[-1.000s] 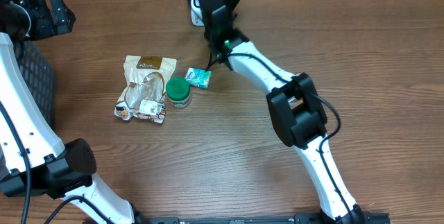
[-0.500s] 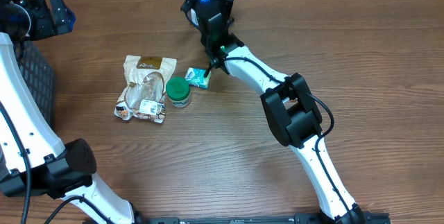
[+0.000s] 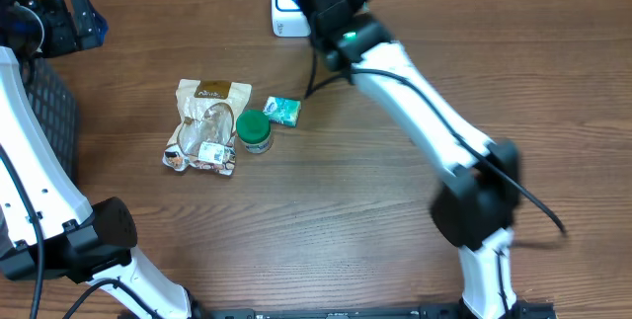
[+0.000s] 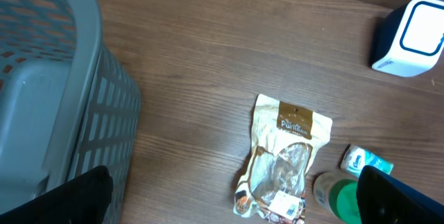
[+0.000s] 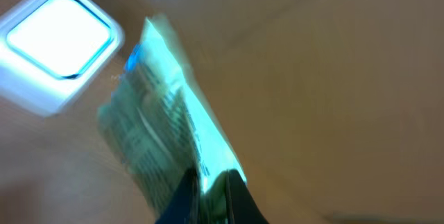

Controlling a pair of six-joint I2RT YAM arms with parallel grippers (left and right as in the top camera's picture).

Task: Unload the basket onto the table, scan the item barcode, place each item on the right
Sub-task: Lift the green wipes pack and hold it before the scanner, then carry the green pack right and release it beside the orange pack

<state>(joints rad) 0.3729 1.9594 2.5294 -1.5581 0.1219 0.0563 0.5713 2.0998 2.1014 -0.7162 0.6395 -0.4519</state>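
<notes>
The right gripper (image 5: 208, 195) is closed tight on a teal packet (image 5: 166, 130), pinching its lower edge between two dark fingers (image 5: 246, 207). In the right wrist view the packet stands on edge and tilts toward the upper left. It is blurred, so its print cannot be read. Just beyond it, in the upper left of that view, sits the white barcode scanner (image 5: 59, 44) with its window glowing. From overhead the scanner (image 3: 282, 8) is at the top centre of the wooden surface (image 3: 296, 220), and the right arm reaches over its right side.

The left gripper (image 3: 61, 23) hangs in the upper left of the overhead frame, its jaws spread wide and holding nothing. Below it stands a grey basket (image 4: 48, 99) at the left edge.

In the left middle of the surface lie a snack bag (image 3: 205, 126), a green-lidded jar (image 3: 255, 130) touching the bag's right edge, and a small teal-and-white pack (image 3: 283, 111) just to the upper right of the jar.
</notes>
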